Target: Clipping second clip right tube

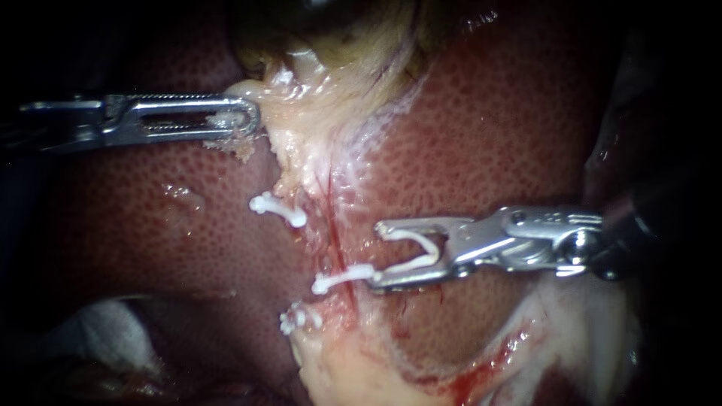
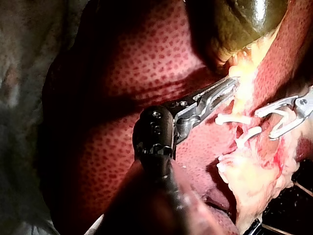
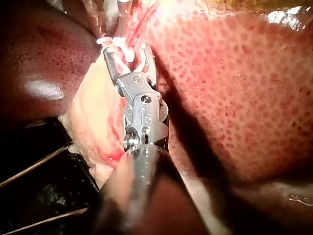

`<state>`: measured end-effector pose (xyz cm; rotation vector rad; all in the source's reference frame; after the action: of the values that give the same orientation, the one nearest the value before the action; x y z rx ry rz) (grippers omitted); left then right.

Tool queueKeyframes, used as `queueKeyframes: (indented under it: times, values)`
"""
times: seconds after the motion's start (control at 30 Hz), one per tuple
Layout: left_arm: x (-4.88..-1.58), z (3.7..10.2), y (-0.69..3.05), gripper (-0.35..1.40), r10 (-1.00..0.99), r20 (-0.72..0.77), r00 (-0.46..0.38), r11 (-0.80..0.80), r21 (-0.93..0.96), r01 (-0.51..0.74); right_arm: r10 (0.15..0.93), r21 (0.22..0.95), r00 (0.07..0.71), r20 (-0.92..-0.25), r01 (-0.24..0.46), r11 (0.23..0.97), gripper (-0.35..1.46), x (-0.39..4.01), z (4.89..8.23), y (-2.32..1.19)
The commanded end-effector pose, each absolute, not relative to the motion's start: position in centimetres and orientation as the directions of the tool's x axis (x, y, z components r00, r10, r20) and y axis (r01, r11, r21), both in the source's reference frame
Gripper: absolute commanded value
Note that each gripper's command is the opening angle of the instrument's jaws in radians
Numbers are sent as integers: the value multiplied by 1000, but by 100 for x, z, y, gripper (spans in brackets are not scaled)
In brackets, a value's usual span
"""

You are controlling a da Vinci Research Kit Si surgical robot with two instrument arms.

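R instrument jaws carry a spread white clip, both legs still right of thin red tube. L instrument jaws clamp pale tissue above tube. Tube prob. soft, slick, tears easily: clip bare stretch squarely, w/o tugging.

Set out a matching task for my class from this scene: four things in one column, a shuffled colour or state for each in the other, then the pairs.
1 left instrument
2 right instrument
3 liver
4 gallbladder

A dark green
B jaws hold a white clip
C red, speckled
D jaws shut on pale tissue

Pairs: 1-D, 2-B, 3-C, 4-A
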<state>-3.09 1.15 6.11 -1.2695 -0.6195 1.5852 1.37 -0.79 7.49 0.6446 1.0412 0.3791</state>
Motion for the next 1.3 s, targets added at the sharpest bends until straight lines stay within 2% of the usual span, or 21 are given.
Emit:
queueKeyframes:
  times: [0.03,0.27,0.5,0.77,1.1,1.2,1.3]
  values:
    - [-309,611,115,-35,900,-435,18,-399,-840,-368,576,655,466,-672,10,756,50,142,753,-80]
    - [-312,607,113,-35,901,-434,16,-399,-841,-366,592,671,467,-657,4,741,50,168,766,-84]
    - [-314,608,112,-35,900,-435,16,-400,-841,-365,605,703,474,-639,41,710,48,180,768,-90]
    - [-315,608,111,-35,900,-435,16,-400,-840,-366,617,741,488,-618,97,665,43,180,768,-91]
    - [-316,610,111,-35,900,-436,16,-401,-840,-366,649,765,468,-600,97,637,35,180,769,-90]
    - [-316,611,111,-35,900,-436,16,-401,-840,-366,667,777,464,-583,76,625,26,179,771,-88]
    - [-317,611,111,-35,900,-436,16,-401,-840,-366,694,799,464,-551,53,599,2,177,773,-87]
